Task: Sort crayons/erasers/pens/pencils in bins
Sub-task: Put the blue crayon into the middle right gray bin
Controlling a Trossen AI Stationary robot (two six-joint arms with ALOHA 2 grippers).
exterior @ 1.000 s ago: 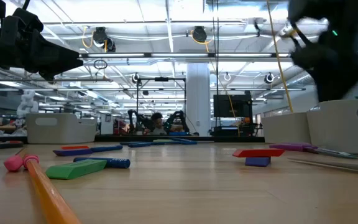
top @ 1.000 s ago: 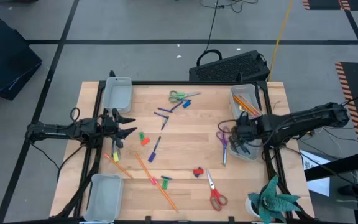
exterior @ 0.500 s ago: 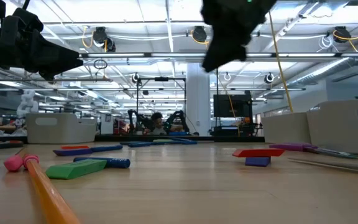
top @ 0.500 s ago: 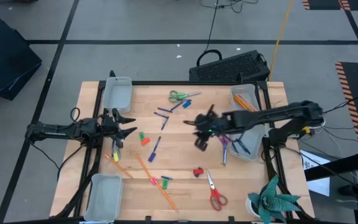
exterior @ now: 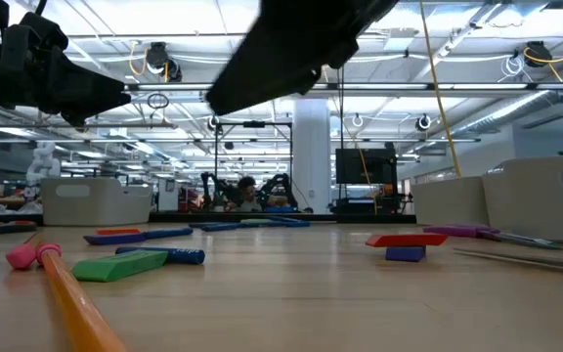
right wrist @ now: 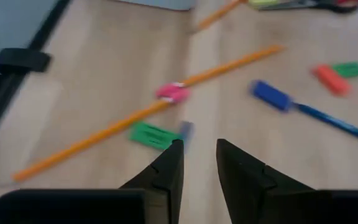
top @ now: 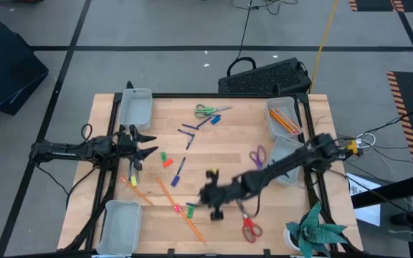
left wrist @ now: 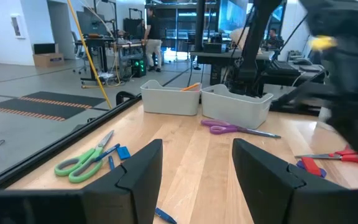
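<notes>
Between the fingers point(right wrist: 166, 177) of the right gripper point(right wrist: 199, 148): nothing being carried, only a narrow gap showing, hovering low over the surface point(top: 214, 150). Just ahead of them, lying flat: a green eraser point(right wrist: 151, 135) just beside a long orange pencil point(right wrist: 104, 134). Farther ahead and off to one side, resting: a blue pen point(right wrist: 309, 109). Having swung within the last second from over the right-hand bins point(top: 284, 122), now well behind the fingers, and reaching into the clutter. Probably meaning one delivery finished and the next pick beginning, with the green eraser or the pencil looking the likeliest target. Waiting far across from these fingers: the left gripper point(top: 140, 143), half open and holding nothing.
</notes>
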